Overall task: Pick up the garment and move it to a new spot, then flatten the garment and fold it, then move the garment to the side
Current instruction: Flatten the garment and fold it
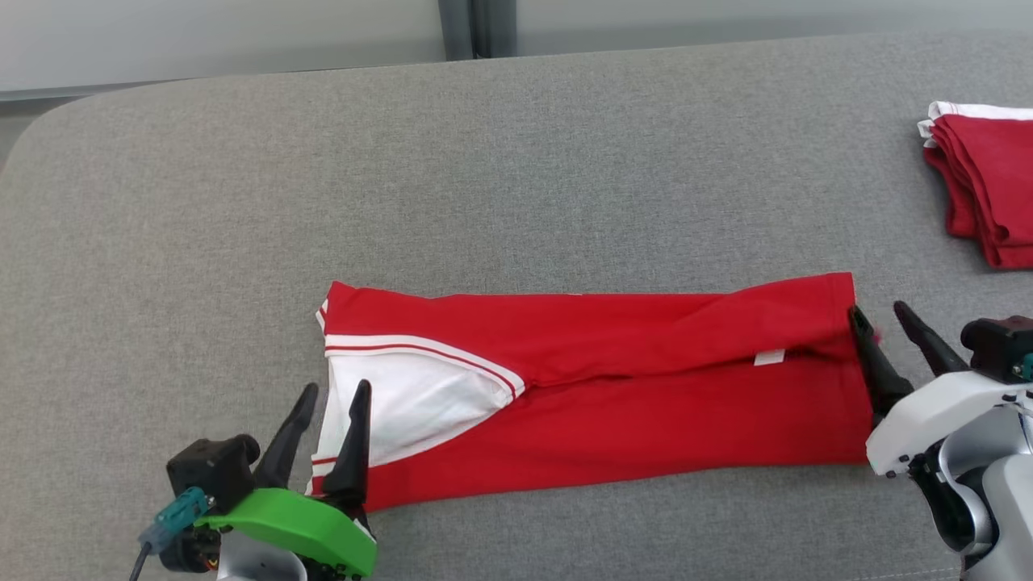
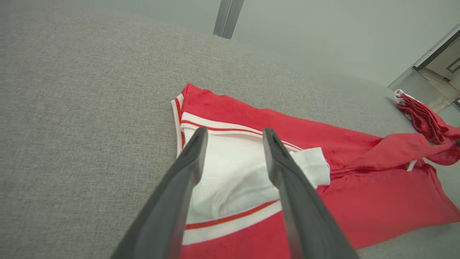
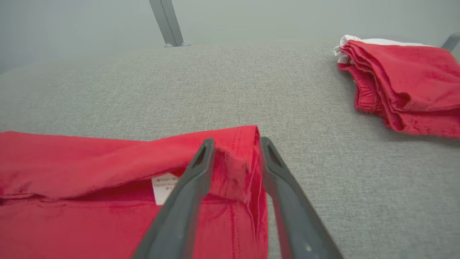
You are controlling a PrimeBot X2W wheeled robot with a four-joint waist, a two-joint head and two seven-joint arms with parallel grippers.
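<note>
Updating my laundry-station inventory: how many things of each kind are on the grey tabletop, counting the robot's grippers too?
red-and-white garment, laid out: 1
stack of folded red garments: 1 (pieces inside can't be counted)
grippers: 2, the left gripper and the right gripper
Total: 4

Garment [image 1: 629, 403] red, white panel; pile [image 1: 989, 194] red, perhaps white-edged.
</note>
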